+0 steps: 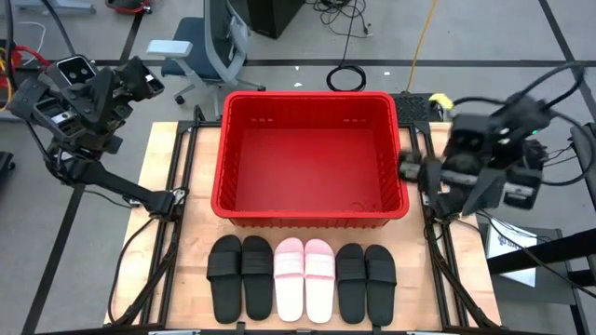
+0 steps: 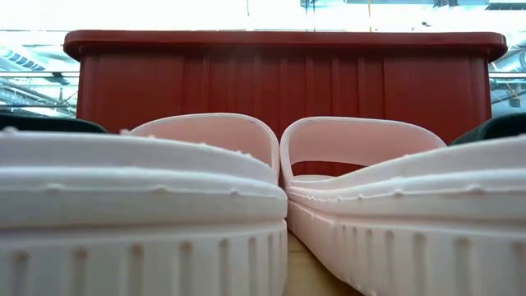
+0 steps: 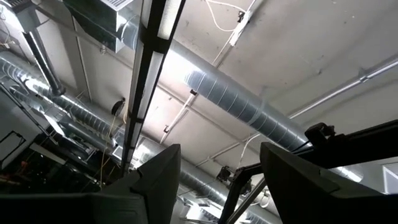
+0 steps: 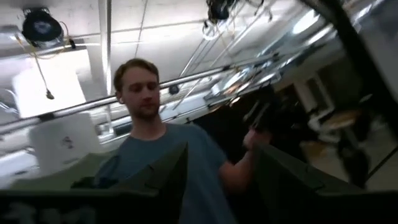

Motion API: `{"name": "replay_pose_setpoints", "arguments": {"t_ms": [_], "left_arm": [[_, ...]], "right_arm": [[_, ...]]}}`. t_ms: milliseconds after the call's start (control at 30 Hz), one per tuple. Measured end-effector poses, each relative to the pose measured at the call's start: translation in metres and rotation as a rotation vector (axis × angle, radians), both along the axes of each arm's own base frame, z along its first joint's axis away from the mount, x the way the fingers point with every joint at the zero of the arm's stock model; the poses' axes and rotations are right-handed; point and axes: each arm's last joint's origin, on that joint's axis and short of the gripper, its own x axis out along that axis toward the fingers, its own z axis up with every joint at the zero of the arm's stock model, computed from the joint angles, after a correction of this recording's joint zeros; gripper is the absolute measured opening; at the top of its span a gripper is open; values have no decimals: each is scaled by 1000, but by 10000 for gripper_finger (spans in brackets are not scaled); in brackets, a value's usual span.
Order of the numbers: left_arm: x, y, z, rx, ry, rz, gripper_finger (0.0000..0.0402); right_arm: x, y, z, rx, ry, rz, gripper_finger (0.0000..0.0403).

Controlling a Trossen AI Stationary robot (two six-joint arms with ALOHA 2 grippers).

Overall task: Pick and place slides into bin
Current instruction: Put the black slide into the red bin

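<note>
Six open-toe foam slides are lined up in a row just in front of the big bright red plastic bin (image 1: 310,209): a matte black pair (image 1: 240,276), a pale pink-white pair (image 1: 304,278), then another black pair (image 1: 365,282). Nothing is seen inside the bin.

The left gripper (image 3: 217,180) is held up beside the bin's far left corner, fingers apart, holding nothing. The right gripper (image 4: 221,177) is held up beside the bin's right wall, also apart and holding nothing.

The slides lie touching, so a neighbour could be nudged or dragged when one is grabbed. A slide could be caught on the bin's rim.

From table height, the black slides are almost hidden, and the bin's inside cannot be seen.
</note>
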Motion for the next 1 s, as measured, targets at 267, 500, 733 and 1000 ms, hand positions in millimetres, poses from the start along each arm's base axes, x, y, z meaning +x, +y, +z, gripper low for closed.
{"name": "replay_pose_setpoints", "arguments": {"t_ms": [267, 500, 733, 1000], "left_arm": [[0, 0, 0, -1, 1, 3, 228], [0, 0, 0, 3, 1, 8, 228], [0, -1, 0, 31, -4, -16, 228], [1, -2, -1, 58, 3, -34, 228]], "right_arm": [[21, 51, -19, 53, 244, 248, 169], [30, 94, -52, -11, 607, 359, 169], [31, 128, -107, -250, 1029, 357, 169], [34, 146, -161, -540, 1283, 163, 169]]}}
